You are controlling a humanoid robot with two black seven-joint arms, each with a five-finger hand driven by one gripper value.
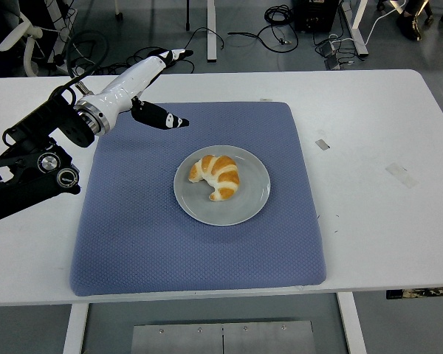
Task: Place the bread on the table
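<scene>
A golden croissant [216,176] lies on a grey plate [255,200] in the middle of a blue mat [133,236]. My left hand [156,85] reaches in from the left over the mat's far left corner, up and left of the plate and apart from the bread. Its fingers [162,117] are stretched out and hold nothing. The right arm is not in view.
The white table [376,147] surrounds the mat, with bare surface on the right and small tape marks [401,175] there. Cables and table legs lie on the floor beyond the far edge.
</scene>
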